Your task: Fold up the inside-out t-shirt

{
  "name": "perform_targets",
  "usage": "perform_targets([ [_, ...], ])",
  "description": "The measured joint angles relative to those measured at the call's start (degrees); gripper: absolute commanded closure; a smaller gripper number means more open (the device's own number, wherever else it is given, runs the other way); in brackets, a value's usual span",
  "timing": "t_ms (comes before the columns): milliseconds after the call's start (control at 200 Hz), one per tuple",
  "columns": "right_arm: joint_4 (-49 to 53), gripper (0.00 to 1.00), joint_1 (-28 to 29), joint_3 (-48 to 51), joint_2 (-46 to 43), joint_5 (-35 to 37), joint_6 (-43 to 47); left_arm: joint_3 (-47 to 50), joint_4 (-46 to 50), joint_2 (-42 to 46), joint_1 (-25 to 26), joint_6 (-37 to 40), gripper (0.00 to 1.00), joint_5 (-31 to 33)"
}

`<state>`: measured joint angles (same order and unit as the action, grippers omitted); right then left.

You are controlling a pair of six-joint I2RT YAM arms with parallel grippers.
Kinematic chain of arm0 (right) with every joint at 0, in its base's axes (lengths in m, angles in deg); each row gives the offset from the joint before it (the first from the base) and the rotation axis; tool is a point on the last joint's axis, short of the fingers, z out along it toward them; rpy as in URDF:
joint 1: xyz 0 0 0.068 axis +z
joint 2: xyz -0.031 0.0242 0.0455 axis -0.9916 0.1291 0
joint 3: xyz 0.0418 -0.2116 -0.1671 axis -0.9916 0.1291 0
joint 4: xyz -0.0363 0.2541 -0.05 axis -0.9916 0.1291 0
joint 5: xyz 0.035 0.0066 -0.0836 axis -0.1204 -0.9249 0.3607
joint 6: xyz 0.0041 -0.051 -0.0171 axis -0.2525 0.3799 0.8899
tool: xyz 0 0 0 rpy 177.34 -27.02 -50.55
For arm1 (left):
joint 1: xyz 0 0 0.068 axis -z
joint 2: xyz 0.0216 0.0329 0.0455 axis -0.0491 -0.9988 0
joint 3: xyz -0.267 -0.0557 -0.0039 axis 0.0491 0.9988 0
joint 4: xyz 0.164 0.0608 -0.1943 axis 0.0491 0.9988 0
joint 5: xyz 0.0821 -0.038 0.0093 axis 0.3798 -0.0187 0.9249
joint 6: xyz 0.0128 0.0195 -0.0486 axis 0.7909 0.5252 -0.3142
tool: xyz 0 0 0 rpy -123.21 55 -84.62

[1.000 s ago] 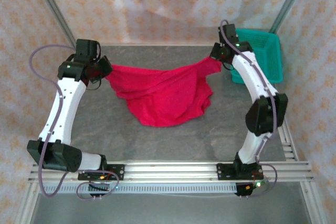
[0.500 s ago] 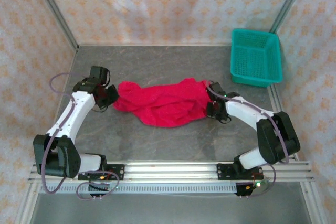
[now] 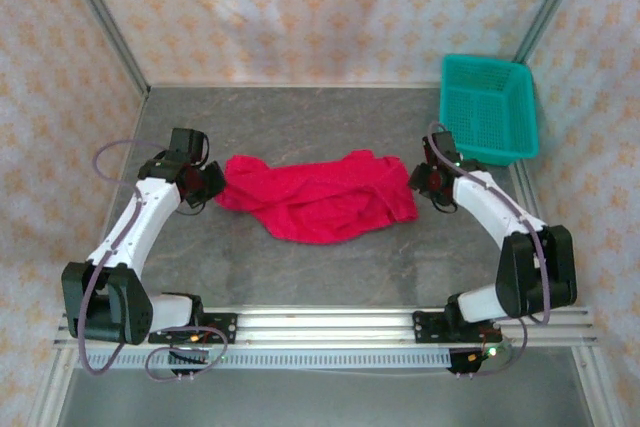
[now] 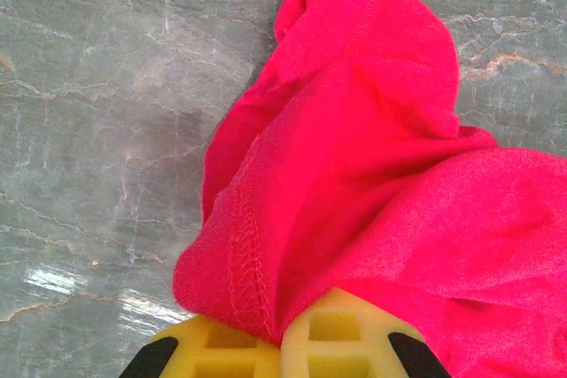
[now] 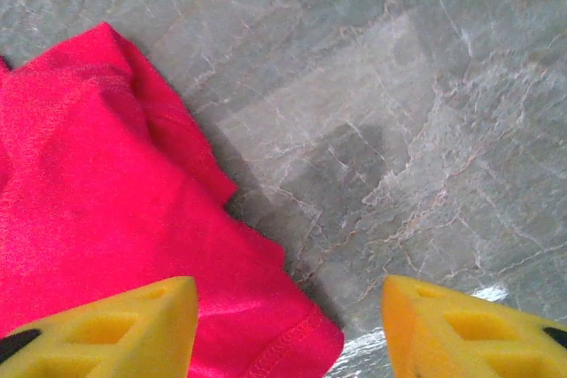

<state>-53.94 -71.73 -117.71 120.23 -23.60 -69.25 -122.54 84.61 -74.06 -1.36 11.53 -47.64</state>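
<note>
Logging the inside-out t-shirt (image 3: 320, 197) as a crumpled crimson heap lying on the grey marbled table (image 3: 300, 117), roughly mid-table, between the two arms, spread wider left-to-right than near-to-far. Noting exposed seam stitching along a hem in the left wrist view (fits with inside-out).

Marking the left gripper (image 3: 212, 183) at the shirt's left end, low over the table, pinched fully closed on a bunched fold of the cloth. Seeing in its wrist view red fabric squeezed between the yellow fingers (image 4: 341, 329) and draping over one of them, with the rest of the fold running away across the table.

Marking the right gripper (image 3: 428, 179) just beside the shirt's right edge, jaws parted partway, gripping nothing. Seeing in its wrist view both yellow fingertips (image 5: 133, 316) spread apart, with bare table and the shirt's hemmed corner in the gap between them. Cloth there lying loose on the table, under and ahead of one fingertip, not pinched. Can't tell whether that fingertip touches the fabric (too close to the frame edge).

Placing the teal mesh basket (image 3: 487, 107) at the far right corner of the table, well apart from the shirt, beyond the right gripper.
</note>
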Motion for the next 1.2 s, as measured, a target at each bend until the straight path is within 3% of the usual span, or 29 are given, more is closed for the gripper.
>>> perform_targets([
  [170,-3.1,0.55,-1.3,6.2,0.0,-4.8,-3.3,0.0,0.0,0.0,0.0,0.0,1.00,-0.2],
  [510,-13.0,0.53,-3.9,12.2,3.8,-13.0,-10.3,0.0,-0.1,0.0,0.0,0.0,1.00,-1.1],
  [956,-18.4,0.51,-2.7,17.0,0.0,-13.2,-16.8,1.1,-0.8,0.0,0.0,-0.2,1.00,-1.3],
  [1036,-18.6,0.59,-2.4,17.1,0.0,-12.4,-17.5,1.1,-1.0,0.0,0.0,-0.2,1.00,-1.4],
  [1201,-17.0,0.95,-2.3,17.2,0.6,-10.0,-18.1,1.1,-1.1,0.0,0.0,-0.2,1.00,-1.4],
])
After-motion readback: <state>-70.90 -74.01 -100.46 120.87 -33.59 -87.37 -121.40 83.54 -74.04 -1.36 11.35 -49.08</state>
